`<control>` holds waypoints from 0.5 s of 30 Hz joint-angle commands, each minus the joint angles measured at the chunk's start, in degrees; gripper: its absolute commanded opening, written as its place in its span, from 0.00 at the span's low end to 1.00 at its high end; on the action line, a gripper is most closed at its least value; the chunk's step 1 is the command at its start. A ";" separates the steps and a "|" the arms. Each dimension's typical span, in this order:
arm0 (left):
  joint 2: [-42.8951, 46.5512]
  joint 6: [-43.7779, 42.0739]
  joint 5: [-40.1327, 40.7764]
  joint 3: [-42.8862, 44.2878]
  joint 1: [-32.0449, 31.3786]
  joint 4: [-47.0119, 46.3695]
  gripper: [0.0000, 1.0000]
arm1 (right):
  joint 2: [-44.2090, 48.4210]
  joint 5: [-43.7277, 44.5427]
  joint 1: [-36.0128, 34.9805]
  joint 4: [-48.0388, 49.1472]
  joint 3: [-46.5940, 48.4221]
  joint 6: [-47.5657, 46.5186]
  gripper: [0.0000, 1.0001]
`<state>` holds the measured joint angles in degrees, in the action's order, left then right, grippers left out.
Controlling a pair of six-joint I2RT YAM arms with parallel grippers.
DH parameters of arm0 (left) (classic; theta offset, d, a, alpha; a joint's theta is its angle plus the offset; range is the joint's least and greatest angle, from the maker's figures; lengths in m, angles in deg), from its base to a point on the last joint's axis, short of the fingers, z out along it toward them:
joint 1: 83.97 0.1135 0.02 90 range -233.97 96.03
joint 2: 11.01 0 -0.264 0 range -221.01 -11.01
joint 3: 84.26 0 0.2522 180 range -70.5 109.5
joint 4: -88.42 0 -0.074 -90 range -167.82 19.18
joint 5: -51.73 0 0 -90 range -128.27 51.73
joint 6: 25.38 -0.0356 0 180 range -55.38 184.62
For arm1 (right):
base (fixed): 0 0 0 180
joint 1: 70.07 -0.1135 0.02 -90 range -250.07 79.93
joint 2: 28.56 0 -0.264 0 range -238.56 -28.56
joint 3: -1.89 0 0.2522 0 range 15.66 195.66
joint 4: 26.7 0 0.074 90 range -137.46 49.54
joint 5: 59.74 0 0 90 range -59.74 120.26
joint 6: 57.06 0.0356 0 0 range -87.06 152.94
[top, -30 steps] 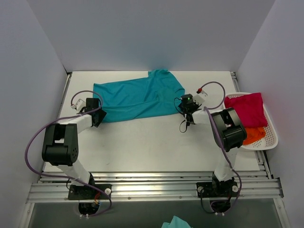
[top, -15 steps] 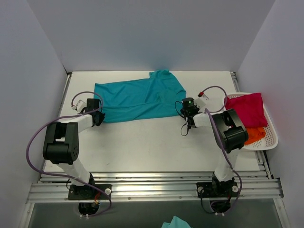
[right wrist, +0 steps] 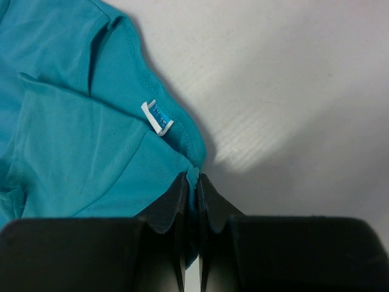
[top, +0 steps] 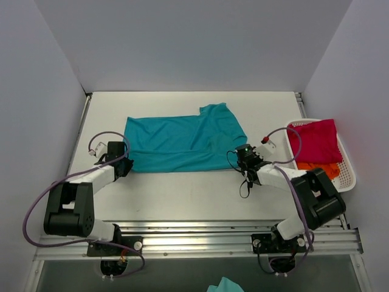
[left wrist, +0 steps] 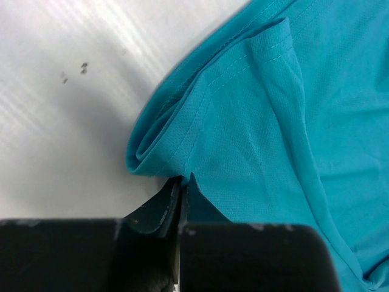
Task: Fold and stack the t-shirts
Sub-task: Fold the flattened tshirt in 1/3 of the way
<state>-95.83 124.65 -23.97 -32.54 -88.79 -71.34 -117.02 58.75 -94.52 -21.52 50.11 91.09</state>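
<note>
Top external camera: high behind the near edge of the table (top: 182, 194), looking down and toward the far side. Wrist cameras: close range, facing the near left and right corners of the teal t-shirt (top: 182, 137), which are also in the top view.

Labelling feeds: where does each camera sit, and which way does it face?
Top: above, behind the robot, looking down on table, teal shirt and basket; left arm and right arm show.
Left wrist: on the left arm, looking past the left tool, shut on the shirt's edge.
Right wrist: same, past the right tool, shut on the shirt near its label.
All share the teal shirt.
</note>
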 commanded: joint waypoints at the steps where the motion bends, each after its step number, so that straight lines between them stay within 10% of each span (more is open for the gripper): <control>1: 7.09 1.23 0.46 -2.97 -1.07 1.60 0.02 | 8.54 5.70 -1.21 -8.56 -3.16 5.47 0.00; 11: 27.85 2.37 3.80 -12.55 -2.65 11.52 0.06 | 29.92 9.13 -5.17 -23.67 -12.48 13.74 0.00; 14: 33.74 2.46 3.11 -13.78 -2.74 13.91 0.37 | 34.49 7.90 -5.61 -25.17 -14.41 13.92 0.04; 15: 36.19 2.37 2.23 -14.13 -2.74 14.52 0.69 | 35.37 7.29 -5.52 -25.61 -14.59 14.01 0.33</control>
<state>-64.16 126.40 -22.48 -46.09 -91.50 -60.61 -84.28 63.45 -99.81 -41.13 36.63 103.15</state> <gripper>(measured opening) 0.430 0.136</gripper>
